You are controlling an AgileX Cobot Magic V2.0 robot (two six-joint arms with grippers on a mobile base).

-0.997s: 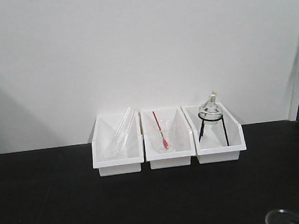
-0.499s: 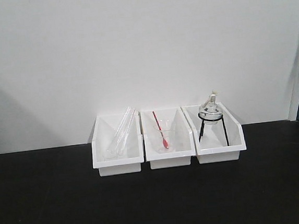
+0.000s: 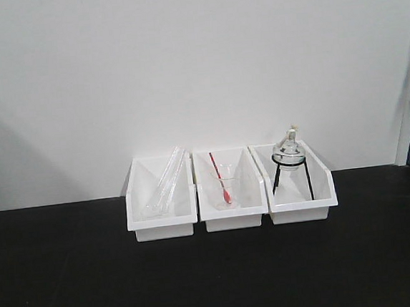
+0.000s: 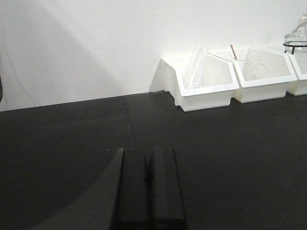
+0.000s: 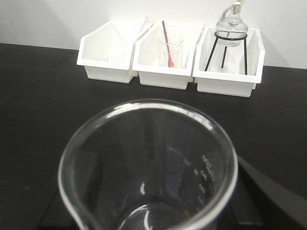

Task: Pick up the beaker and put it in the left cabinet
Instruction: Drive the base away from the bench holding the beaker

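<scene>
"Where's the beaker (image 5: 148, 163) at this moment?"

"In the right gripper (image 5: 149, 208). It fills the wrist view, mouth up towards the camera. There are dark fingers (image 5: 271, 194) on either side of the glass, so it's pinched between them. It's over the near part of the black counter (image 3: 216, 282), well short of the bins."

"And the left gripper (image 4: 148, 184)?"

"Low over the counter on the left. Its two pads are pressed flat together with nothing between them."

"What's along the far wall (image 3: 183, 69)?"

"Three white bins, side by side and touching. The left bin (image 3: 162, 223) has long glass tubes (image 3: 166, 185) leaning in it. The middle bin (image 3: 232, 219) holds a small glass cup (image 3: 225, 189) with a red rod (image 3: 219, 172) standing in it. The right bin (image 3: 303, 209) carries a round burner (image 3: 289, 150) on a black tripod (image 3: 308, 180)."
</scene>
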